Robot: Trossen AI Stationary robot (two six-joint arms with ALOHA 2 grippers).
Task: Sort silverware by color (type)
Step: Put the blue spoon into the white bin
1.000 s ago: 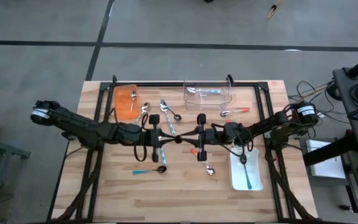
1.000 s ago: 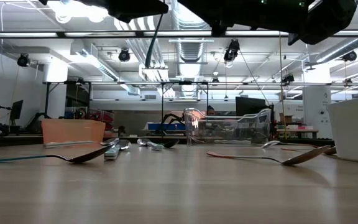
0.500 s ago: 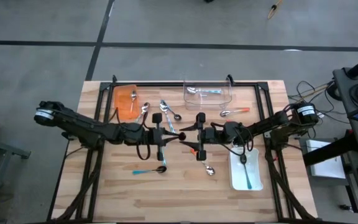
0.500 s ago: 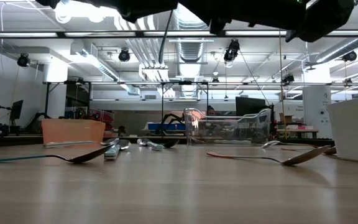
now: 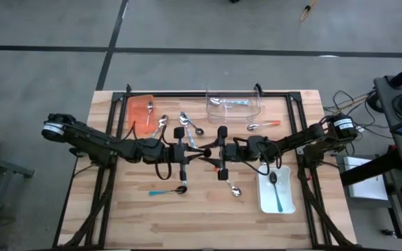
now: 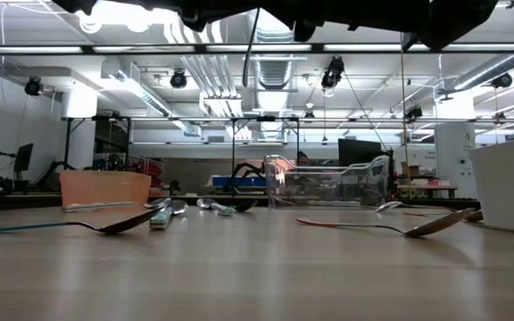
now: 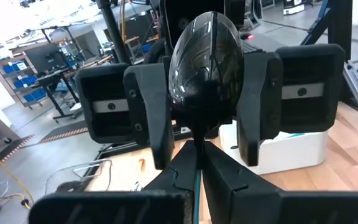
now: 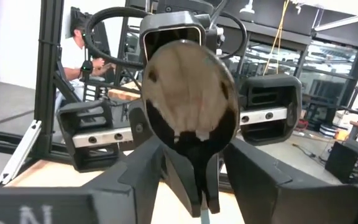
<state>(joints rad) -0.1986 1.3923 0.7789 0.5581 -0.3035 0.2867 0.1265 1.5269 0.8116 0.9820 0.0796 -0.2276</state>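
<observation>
- Left end effector [image 7: 197,169] clamped on spoon [image 7: 205,62] handle; right end effector [image 8: 202,167] spread wide beside bowl.
- Risk of drop onto counter [image 5: 138,223]: early left release, or slipping on curved bowl.

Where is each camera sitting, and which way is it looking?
High view: above, looking straight down on the table; left arm and right arm meet mid-table.
Low view: at tabletop height, looking level into the room; dark arm parts along the top.
Left wrist view: on the left arm, facing the right gripper; left gripper's jaws pinch a spoon.
Right wrist view: on the right arm, facing back; its open jaws flank that spoon.
Shared: both wrist views see one spoon, opposite sides.
</observation>
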